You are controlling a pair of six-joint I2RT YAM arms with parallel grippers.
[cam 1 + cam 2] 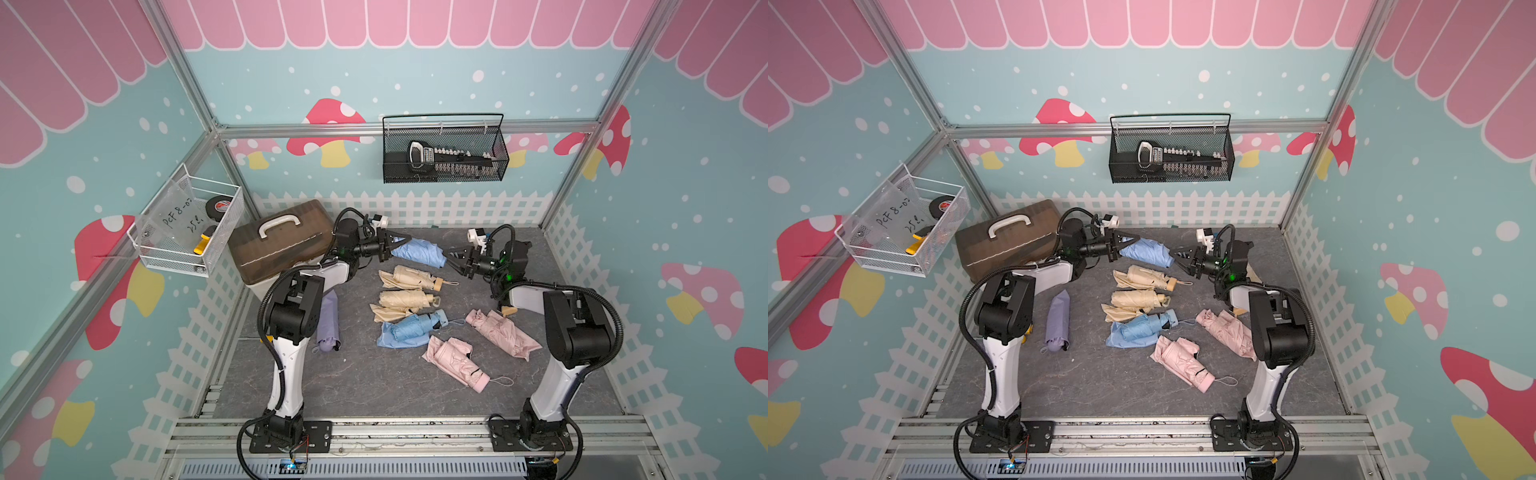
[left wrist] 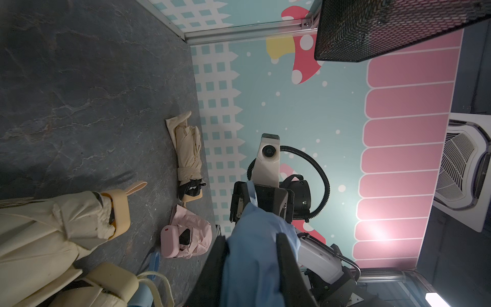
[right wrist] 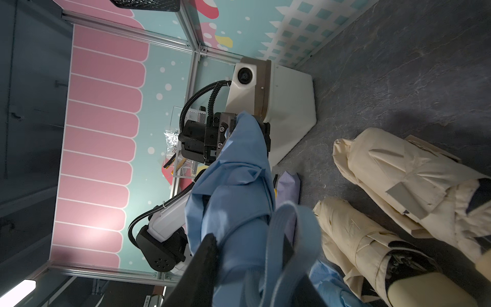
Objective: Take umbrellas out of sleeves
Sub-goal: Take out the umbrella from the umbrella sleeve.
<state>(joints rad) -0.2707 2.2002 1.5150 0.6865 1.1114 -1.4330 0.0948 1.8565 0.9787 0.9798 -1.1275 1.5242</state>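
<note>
Blue umbrella (image 3: 239, 255) lies lengthwise between arms, left jaws pinching sleeve (image 2: 255, 255), right jaws part open at opposite end.

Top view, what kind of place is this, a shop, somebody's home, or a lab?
Probably a lab robot cell, dressed up: silver aluminium frame bars, cartoon mushroom-print wall panels, and two black-and-white robot arms bolted to a metal base rail.

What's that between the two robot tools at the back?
A blue umbrella spans from the left tool to the right tool, seen in both top views.
</note>
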